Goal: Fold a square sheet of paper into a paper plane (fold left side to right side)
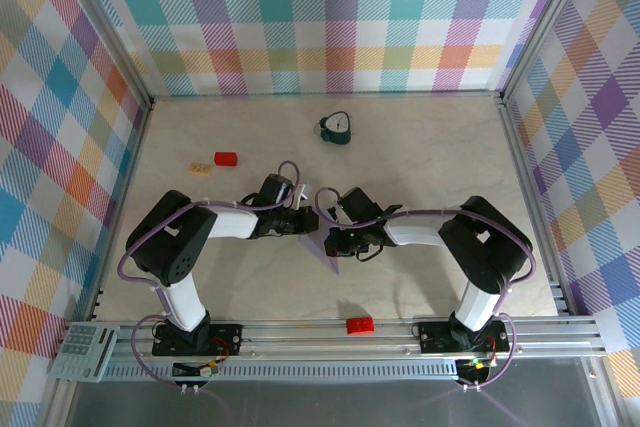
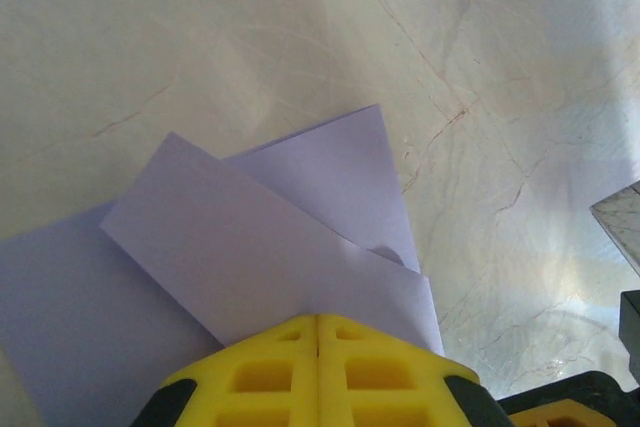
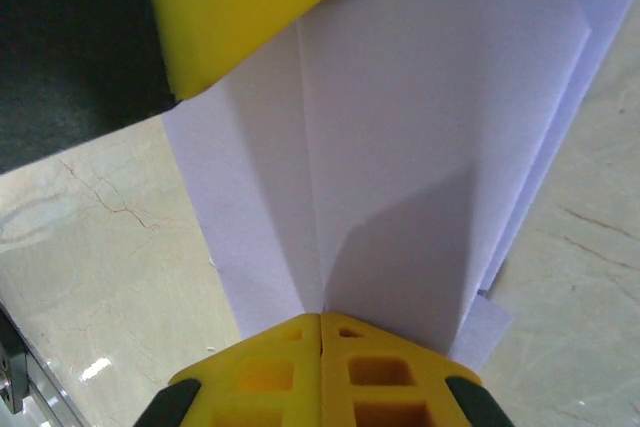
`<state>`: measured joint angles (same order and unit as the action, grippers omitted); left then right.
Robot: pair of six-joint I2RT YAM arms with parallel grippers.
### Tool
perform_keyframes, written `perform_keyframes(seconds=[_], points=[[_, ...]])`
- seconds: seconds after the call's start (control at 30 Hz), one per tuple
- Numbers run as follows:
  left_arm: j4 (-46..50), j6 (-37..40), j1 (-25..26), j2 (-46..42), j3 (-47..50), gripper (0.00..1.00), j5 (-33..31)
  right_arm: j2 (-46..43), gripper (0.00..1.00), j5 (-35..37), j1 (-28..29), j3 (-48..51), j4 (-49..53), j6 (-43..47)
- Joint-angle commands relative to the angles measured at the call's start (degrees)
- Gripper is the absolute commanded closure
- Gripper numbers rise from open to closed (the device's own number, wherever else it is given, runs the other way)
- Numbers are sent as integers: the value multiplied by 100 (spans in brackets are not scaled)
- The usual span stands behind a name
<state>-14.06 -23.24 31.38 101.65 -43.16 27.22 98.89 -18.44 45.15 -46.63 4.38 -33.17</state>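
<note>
Your table (image 1: 250,287) carries the paper plane (image 1: 328,257) at its middle, part-folded, lavender flaps overlapping (image 2: 250,247), a crease running down its length (image 3: 400,147). Your left pincer (image 2: 318,319) is fully closed, its yellow tips against the paper's near edge. Your right pincer (image 3: 320,317) is likewise closed, tips at the crease's end. You cannot tell whether either has paper nipped between its tips. Both meet over the plane. A teal clock-like object (image 1: 337,127) sits farther back. One red block (image 1: 225,158) lies back-left, another red block (image 1: 359,324) by the rail.

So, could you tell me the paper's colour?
Pale lavender paper plane, clearest in the right wrist view.
</note>
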Motion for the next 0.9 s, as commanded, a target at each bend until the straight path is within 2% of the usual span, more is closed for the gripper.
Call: perform_keyframes(seconds=[0.0, 0.2, 0.47, 0.87], points=[[315, 269, 61, 151, -51, 95, -329, 34, 100, 150, 12, 34, 987, 162], [360, 268, 88, 147, 96, 99, -441, -243, 100, 0, -1, -203, 860, 71], [325, 259, 97, 119, 135, 100, -420, 72, 100, -255, -30, -376, 307, -51], [407, 234, 103, 124, 115, 100, -504, 473, 100, 57, -50, -825, 409, 115]])
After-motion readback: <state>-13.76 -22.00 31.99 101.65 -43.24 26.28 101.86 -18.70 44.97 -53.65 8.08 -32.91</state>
